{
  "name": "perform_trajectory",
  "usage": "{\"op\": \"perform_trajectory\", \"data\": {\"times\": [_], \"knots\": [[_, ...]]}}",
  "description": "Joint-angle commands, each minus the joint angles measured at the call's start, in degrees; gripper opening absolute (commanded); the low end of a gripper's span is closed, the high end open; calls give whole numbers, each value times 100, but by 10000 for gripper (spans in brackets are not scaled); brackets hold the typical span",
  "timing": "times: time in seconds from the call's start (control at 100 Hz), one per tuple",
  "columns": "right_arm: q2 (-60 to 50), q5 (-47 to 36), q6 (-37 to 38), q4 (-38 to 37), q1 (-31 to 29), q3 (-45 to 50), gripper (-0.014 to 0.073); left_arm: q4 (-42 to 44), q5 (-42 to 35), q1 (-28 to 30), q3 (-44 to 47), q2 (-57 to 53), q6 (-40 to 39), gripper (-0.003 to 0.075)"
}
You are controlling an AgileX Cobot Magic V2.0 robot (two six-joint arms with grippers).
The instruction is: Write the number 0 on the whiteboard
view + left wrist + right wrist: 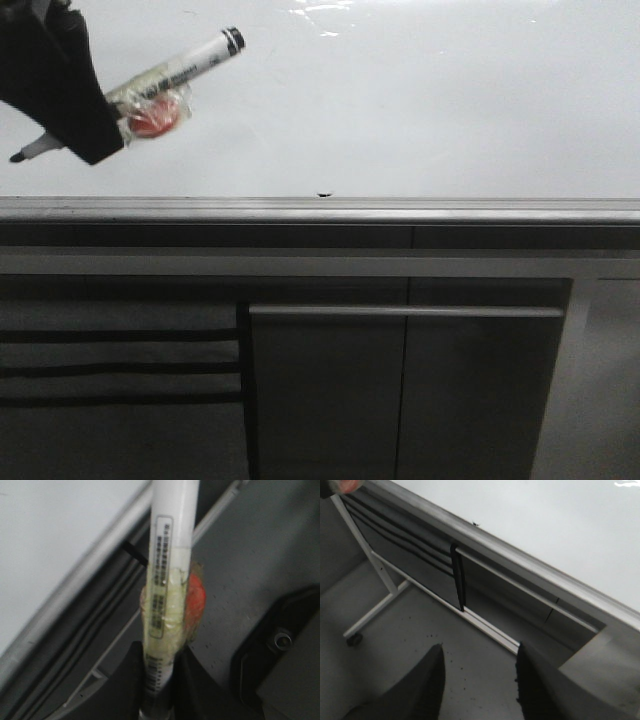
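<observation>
At upper left of front view: left gripper (75, 125) clamps white taped marker (180, 72), tip leftward, against blank glossy white grey-rimmed whiteboard (420, 110); number 0 undrawn; right gripper (477, 677) spread, empty

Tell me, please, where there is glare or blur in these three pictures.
Front view: bright glare on the whiteboard near its top edge; the marker in the left pincer looks fairly sharp. Left wrist view: the marker is close and soft, its label unreadable. Right wrist view: small glare at one corner; the right pincer fingers are dark and blurred.
</observation>
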Motion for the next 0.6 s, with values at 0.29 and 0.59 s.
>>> {"op": "perform_trajectory", "data": {"times": [0.29,0.59], "knots": [[1401,1709,-1992,719,20,-1244,299,-43,430,-1866,-487,-129,179,-20],[1882,1770,-4317,2030,510,-1857,299,-18,650,-2012,-881,-120,324,-20]]}}
